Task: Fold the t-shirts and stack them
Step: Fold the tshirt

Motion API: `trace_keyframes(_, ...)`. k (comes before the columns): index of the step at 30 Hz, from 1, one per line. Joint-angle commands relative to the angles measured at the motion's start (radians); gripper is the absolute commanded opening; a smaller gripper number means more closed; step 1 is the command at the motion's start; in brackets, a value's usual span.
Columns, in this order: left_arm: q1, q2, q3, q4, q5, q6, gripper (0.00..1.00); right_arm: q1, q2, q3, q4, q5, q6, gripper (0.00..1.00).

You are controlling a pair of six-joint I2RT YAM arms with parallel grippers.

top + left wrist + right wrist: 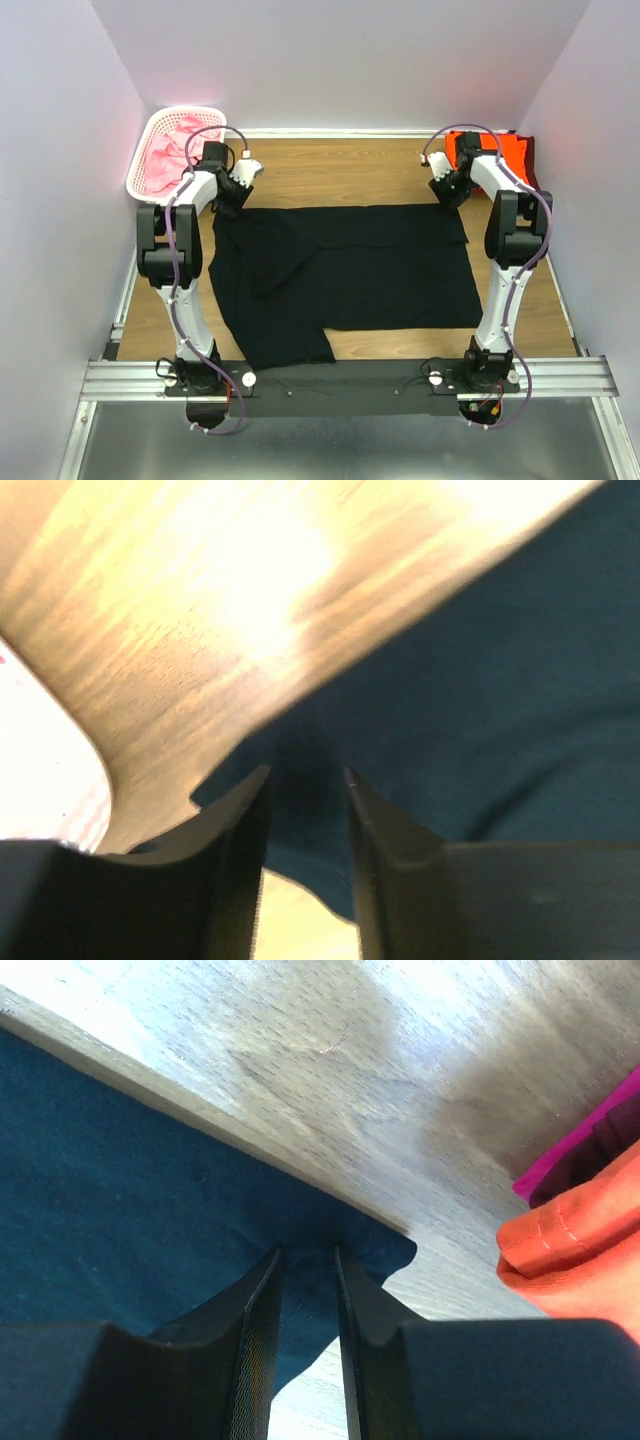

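A black t-shirt (350, 270) lies spread across the wooden table, with one sleeve reaching toward the near edge. My left gripper (232, 205) is down at its far left corner. In the left wrist view the fingers (306, 772) stand a little apart with the dark cloth (480, 680) between them. My right gripper (452, 200) is at the far right corner. There too the jaws (308, 1252) straddle the cloth corner (120, 1180) with a narrow gap. A folded orange t-shirt (510, 150) lies at the far right, and a pink edge (580, 1145) shows under the orange cloth (570, 1250).
A white lattice basket (150, 150) with pink t-shirts (180, 150) in it stands at the far left corner, close behind my left arm. Its pale rim (40, 770) shows beside the left fingers. Walls close in on the left, right and far sides.
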Motion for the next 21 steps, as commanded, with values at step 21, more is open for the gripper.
trace_keyframes(21,0.054,-0.061,0.106,-0.148,0.209,0.047,0.53,0.117,-0.033,0.126,0.047,-0.007,0.128,0.47)
